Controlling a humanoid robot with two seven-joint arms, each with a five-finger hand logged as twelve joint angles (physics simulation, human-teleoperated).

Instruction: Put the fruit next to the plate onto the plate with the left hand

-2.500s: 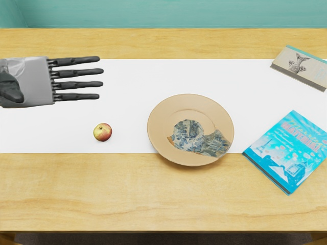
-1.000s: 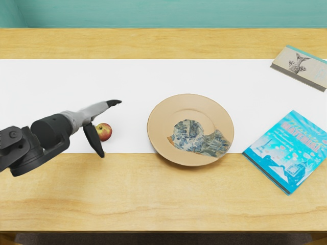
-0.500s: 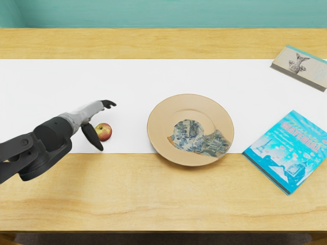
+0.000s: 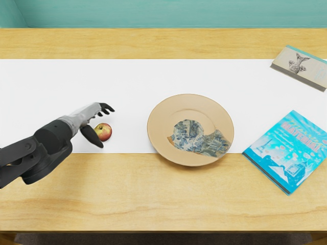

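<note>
Fingers (image 4: 106,108) of the left hand (image 4: 90,118) arch open over the apple (image 4: 104,132), thumb just beside it, nothing gripped, the fruit lying on the white runner (image 4: 204,76) left of the plate (image 4: 158,113); small, firm and smooth, it likely wants pinching across its middle.
</note>
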